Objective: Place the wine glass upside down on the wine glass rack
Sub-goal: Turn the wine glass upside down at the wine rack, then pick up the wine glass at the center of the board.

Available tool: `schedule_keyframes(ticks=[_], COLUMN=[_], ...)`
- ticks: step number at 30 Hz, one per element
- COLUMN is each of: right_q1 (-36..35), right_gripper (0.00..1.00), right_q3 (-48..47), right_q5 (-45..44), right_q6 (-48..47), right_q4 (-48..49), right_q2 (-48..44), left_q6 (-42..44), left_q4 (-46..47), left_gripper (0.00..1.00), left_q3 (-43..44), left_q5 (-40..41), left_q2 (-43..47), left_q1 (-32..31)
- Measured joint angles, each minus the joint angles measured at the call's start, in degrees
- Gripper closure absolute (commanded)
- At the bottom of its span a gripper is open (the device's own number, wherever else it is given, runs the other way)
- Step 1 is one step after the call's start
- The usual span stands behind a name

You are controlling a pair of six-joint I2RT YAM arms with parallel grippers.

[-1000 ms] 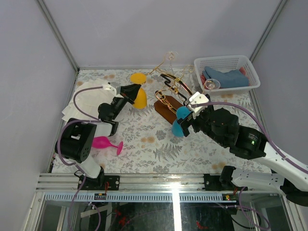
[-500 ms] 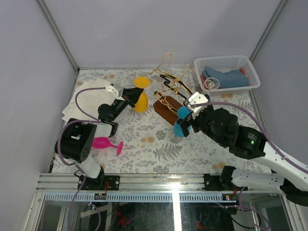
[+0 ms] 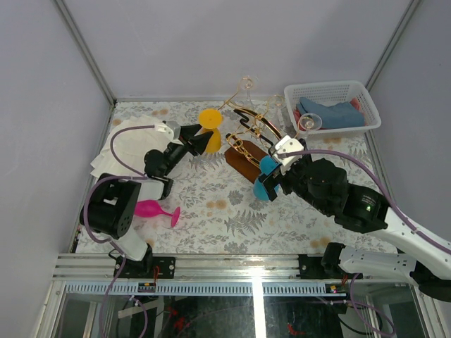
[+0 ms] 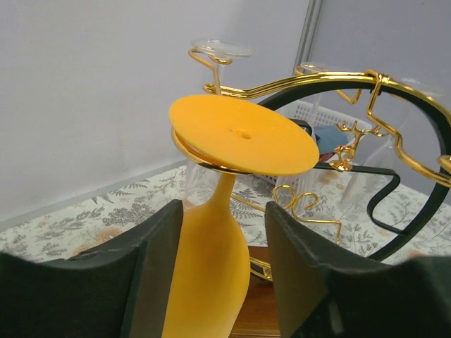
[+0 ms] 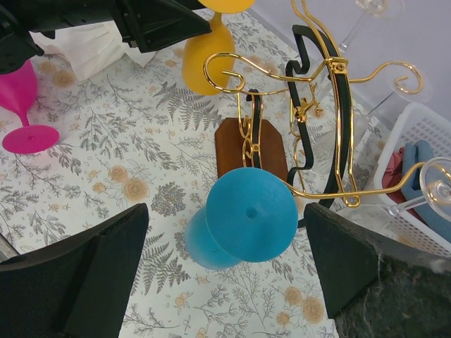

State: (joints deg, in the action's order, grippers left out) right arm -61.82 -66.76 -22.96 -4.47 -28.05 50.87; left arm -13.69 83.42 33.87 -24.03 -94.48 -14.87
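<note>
**Operator:** Where do we find the wine glass?

**Technician:** We locate the orange wine glass (image 4: 243, 134) upside down on the wine glass rack (image 3: 238, 163). The rack stands toward the far edge of the counter, right of centre. The glass's foot lies on a curled gold wire arm on the rack's left side. The stem drops through the loop, and the bowl hangs below it, mouth down and slightly tilted.

**Operator:** What do we read for the left gripper?

**Technician:** The left gripper (image 4: 223, 211) straddles the bowl with its fingers parted. We see counter between the bowl and one finger, so nothing is clamped. On the other side we cannot tell touching from just beside.

**Operator:** And the right gripper?

**Technician:** The right gripper (image 5: 225, 211) is spread wide and grips nothing. A blue wine glass (image 3: 266, 176) hangs inverted on the rack's near side and shows between the fingers in the wrist view.

**Operator:** What else do we log?

**Technician:** A clear wine glass (image 3: 310, 123) hangs on the arm nearest the white plastic basket (image 3: 331, 90). The basket occupies the far right corner and holds a blue cloth (image 3: 331, 115). A pink wine glass (image 3: 156, 210) lies on its side by the left edge, toward the near corner.
</note>
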Motion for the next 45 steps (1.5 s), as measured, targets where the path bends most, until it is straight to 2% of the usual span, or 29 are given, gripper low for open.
schedule_keyframes(ticks=[2, 7, 9, 14, 22, 24, 29, 36, 45], right_q1=[0.00, 0.00, 0.00, 0.00, 0.02, 0.00, 0.00, 0.00, 0.00], right_gripper=[0.01, 0.01, 0.01, 0.00, 0.00, 0.00, 0.00, 0.00, 0.00], right_q3=[0.13, 1.05, 1.68, 3.19, 5.57, 6.34, 7.56, 8.31, 11.82], right_q5=[0.02, 0.02, 0.02, 0.07, 1.11, 1.66, 1.95, 2.67, 2.64], right_q6=[-0.02, 0.00, 0.00, 0.15, 1.77, 2.27, 3.43, 4.59, 5.73], right_q4=[0.00, 0.02, 0.02, 0.04, 0.09, 0.09, 0.04, 0.09, 0.15], right_q2=[-0.02, -0.70, -1.31, -2.97, -4.00, -4.11, -5.05, -7.13, -7.82], left_q6=[-0.20, -1.75, -3.63, -10.88, -26.18, -30.27, -38.73, -39.91, -46.23], left_q4=[-0.68, -2.27, -3.41, -11.54, -49.77, -58.03, -76.39, -94.25, -117.20], left_gripper=[0.37, 0.31, 0.21, 0.14, 0.05, 0.00, 0.00, 0.00, 0.00], left_q3=[-0.72, -5.27, -8.28, -13.07, -8.35, -7.58, -7.37, -3.04, 5.51], left_q5=[0.61, 2.84, 5.22, 14.58, 33.40, 36.65, 41.42, 42.75, 44.98], left_q2=[1.05, 6.73, 10.82, 21.66, 42.10, 45.86, 54.80, 58.80, 57.68], left_q1=[0.00, 0.00, 0.00, 0.00, 0.00, 0.00, 0.04, 0.04, 0.11])
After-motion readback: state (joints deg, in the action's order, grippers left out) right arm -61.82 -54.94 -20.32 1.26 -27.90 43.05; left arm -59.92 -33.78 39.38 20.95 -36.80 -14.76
